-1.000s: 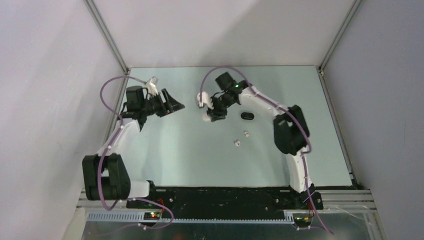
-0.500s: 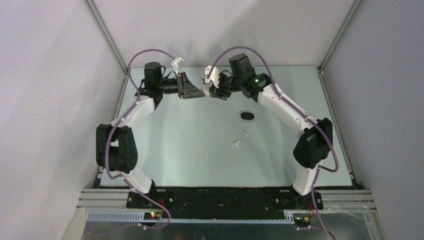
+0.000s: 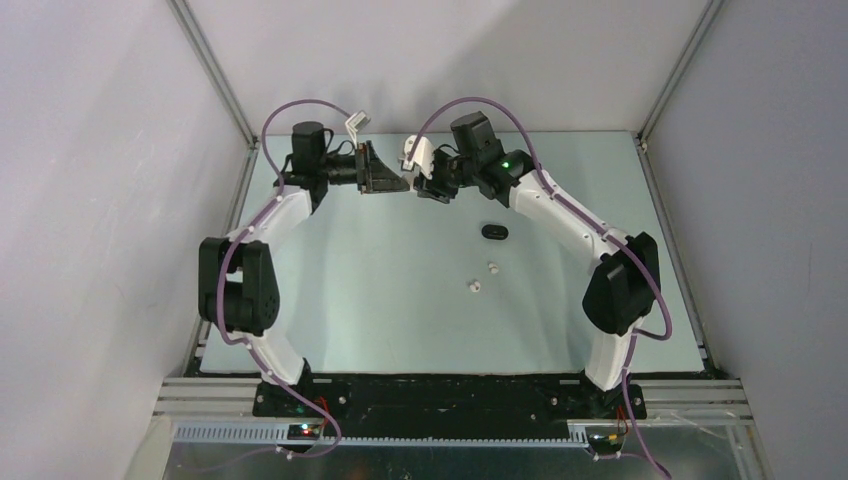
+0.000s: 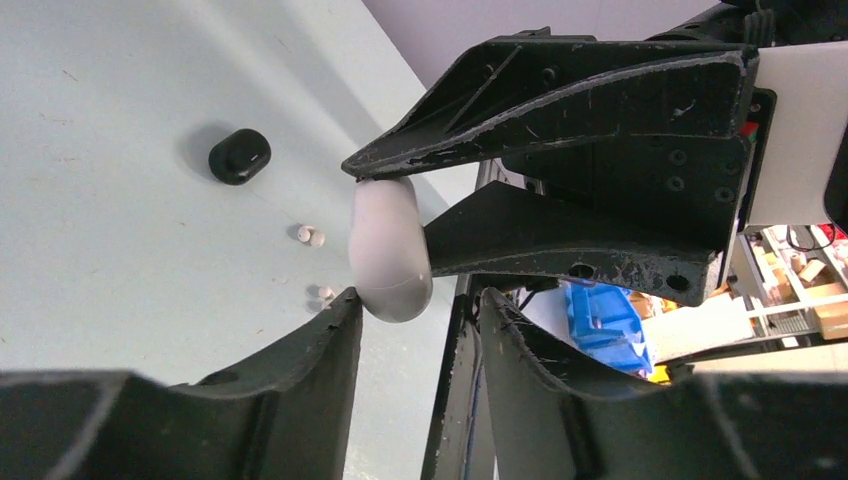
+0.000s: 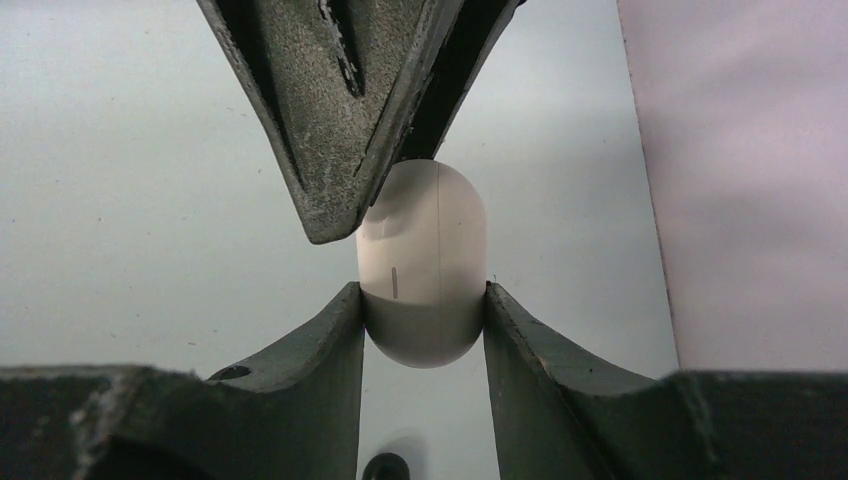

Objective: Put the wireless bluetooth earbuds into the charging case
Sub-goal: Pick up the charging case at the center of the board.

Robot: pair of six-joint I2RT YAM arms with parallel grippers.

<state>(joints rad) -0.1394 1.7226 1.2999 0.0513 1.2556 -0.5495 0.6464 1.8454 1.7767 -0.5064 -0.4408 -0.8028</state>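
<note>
Top external view: both arms arched toward the far middle of the table (image 3: pixel 350 300), with the left gripper (image 3: pixel 398 184) and right gripper (image 3: pixel 430 190) tip to tip above it. What sat between them was too small to make out from there. The white earbuds (image 3: pixel 492 266) lay on the pale matte surface, well apart from both grippers and nearer the right arm. A closed black case (image 3: pixel 494 231), oval and glossy, lay on the table between the earbuds and the grippers.

Right wrist view: the right gripper's fingers were clamped on the white charging case (image 5: pixel 423 265), one on each flank of its nearer half. It was a smooth, satin-white oval that looked closed, with a fine seam running lengthwise and a short slit mark beside it. Its long axis pointed straight from the right gripper toward the left, whose scuffed black fingertips met its far end.

Left wrist view: the left gripper's fingers stood a little apart and held nothing. The case lay just ahead of them, its rounded end sitting in the gap. That position probably decides the next move, since the left gripper would only need to close on the free end to grip it.
</note>
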